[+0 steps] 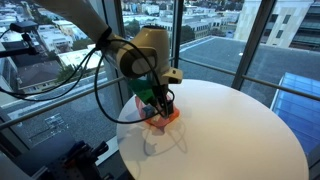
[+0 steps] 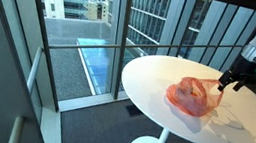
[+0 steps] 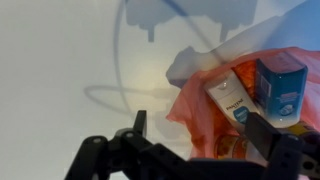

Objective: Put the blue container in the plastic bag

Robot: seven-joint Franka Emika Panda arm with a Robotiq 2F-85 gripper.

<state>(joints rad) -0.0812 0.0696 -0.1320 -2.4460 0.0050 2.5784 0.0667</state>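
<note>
Wrist view: gripper (image 3: 193, 132) spread apart (empty) near blue container (image 3: 280, 88) inside plastic bag (image 3: 192, 100).

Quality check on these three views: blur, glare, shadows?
Wrist view: soft overall, dark jaws out of focus at the bottom, arm shadow across the white table; blue container readable. Both exterior views: daylit through windows, low resolution; plastic bag lacks detail.

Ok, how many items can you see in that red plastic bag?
2. A blue box-shaped container sits at the right in the wrist view; a white plastic tube lies tilted just left of it. The folds of the translucent red plastic bag may hide more.
</note>
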